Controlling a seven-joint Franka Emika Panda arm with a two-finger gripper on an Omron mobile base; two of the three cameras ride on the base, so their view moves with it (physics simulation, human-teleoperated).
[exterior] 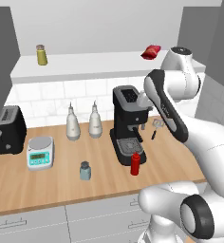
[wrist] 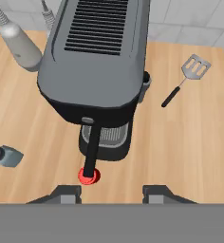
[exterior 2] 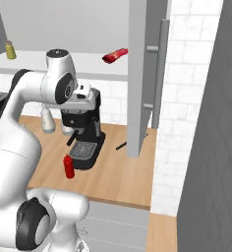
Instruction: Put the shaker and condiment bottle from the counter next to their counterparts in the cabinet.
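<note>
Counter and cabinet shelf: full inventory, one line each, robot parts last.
shaker: 1, pale blue-grey, counter front, left of the red bottle
condiment bottle: 1, red, counter, at coffee machine's drip tray
coffee machine: 1, black, counter centre
white bottles: 2, white, counter, left of coffee machine
kitchen scale: 1, white, counter left
toaster: 1, black, counter far left
spatula: 1, grey with black handle, counter right of coffee machine
olive-yellow shaker: 1, cabinet shelf left
red packet: 1, cabinet shelf right
gripper: 1, dark tips, open, above the condiment bottle
</note>
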